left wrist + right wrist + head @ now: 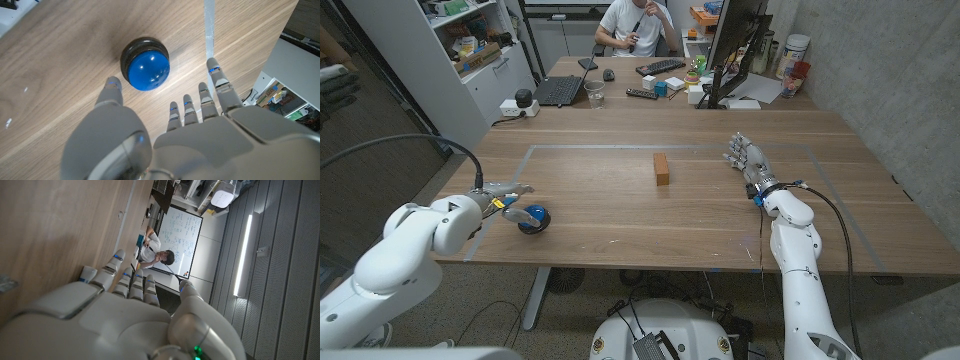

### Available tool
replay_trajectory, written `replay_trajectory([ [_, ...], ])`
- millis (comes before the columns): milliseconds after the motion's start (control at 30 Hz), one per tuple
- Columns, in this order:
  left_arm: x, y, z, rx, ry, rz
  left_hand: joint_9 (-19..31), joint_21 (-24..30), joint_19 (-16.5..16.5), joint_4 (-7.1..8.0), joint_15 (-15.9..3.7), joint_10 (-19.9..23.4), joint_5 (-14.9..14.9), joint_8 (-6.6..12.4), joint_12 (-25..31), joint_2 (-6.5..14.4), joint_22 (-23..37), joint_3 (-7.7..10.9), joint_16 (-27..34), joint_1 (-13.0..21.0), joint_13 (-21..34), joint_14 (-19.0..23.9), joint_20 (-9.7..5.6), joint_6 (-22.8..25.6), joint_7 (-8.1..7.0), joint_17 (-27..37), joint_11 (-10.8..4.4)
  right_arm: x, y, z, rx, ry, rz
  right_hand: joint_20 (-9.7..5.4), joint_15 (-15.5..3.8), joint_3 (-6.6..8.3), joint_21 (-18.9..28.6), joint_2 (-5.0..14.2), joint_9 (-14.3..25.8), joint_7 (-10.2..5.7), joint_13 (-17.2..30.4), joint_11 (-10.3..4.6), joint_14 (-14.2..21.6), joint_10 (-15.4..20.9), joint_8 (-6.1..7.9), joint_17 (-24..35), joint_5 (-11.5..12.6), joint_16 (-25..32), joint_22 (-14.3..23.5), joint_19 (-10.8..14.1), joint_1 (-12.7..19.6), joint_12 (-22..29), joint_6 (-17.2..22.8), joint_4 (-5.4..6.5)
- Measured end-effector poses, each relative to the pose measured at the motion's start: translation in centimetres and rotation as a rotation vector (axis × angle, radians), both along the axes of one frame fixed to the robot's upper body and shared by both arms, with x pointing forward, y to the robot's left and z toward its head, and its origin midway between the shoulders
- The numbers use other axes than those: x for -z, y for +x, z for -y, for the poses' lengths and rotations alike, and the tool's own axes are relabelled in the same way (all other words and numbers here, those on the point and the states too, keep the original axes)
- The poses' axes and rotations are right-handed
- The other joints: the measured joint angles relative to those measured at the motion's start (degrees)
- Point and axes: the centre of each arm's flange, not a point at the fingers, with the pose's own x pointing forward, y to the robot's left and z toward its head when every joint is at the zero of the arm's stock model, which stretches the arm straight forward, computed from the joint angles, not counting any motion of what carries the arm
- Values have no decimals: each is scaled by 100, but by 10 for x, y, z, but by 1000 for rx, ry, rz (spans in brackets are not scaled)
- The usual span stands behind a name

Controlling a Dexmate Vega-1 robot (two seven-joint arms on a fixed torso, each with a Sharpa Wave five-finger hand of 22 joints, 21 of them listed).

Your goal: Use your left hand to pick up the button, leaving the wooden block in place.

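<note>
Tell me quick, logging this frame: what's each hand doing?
Left hand: open, fingers spread just short of the button.
Right hand: open, holding nothing.

You see a glossy blue button in a black rim, and a plain brown wooden block.

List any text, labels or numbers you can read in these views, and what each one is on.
None can be read.
Whiteboard behind the seated person: covered in handwriting, too small and blurred to read.
Containers on the far desk: labels too small to read.
Shelf items: packaging print blurred.
Button, wooden block, left hand and right hand: no markings visible.
</note>
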Motion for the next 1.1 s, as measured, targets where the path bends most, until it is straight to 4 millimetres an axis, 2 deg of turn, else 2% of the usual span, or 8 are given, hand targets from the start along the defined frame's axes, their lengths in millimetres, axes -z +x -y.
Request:
replay_trajectory([
  [267, -1, 0, 0, -9, 17, -3, 0, 0, 43, -23, 0, 0, -21, 0, 0, 0, 0, -23, 0, 0, 0, 0, -4, 0, 0, 0, 0, -4, 3, -4, -9, -2, 3, 0, 0, 0, 0, 0, 0, 0, 0, 0, 0, 0, 0, 0, 0, 0, 0, 0, 0, 0, 0, 0],
  [300, -1, 6, 5, 2, 55, -15, 0, 0, 43, -23, 0, 0, -21, 0, 0, 0, 0, -23, 0, 0, -1, 0, -3, 0, 0, 0, 0, -5, 3, -4, -8, -2, 6, 0, 0, 0, 0, 0, 0, 0, 0, 0, 0, 0, 0, 0, 0, 0, 0, 0, 0, 0, 0, 0],
  [667, -2, 12, 10, 15, 93, -24, 0, -30, 41, -22, 0, 0, -20, 0, 22, 0, 0, -23, 0, 1, 26, 0, -3, 0, 0, 0, 0, -8, 5, -8, -10, 3, 12, -1, 0, 0, 0, 0, 0, 0, 0, 0, 0, 0, 0, -9, 0, 0, 0, 0, 0, 0, 0, 0],
  [1100, 11, 19, 7, 18, 76, -48, -1, -35, 41, 2, -28, 0, -42, 0, 21, 0, -29, -47, 0, 1, 26, -28, -3, 0, 0, 0, 0, -12, 6, -9, -1, 2, 15, -1, 0, 0, 0, 0, 0, 0, 0, 0, 0, 0, 0, -12, 0, 0, 0, 0, 0, 0, 0, 0],
])
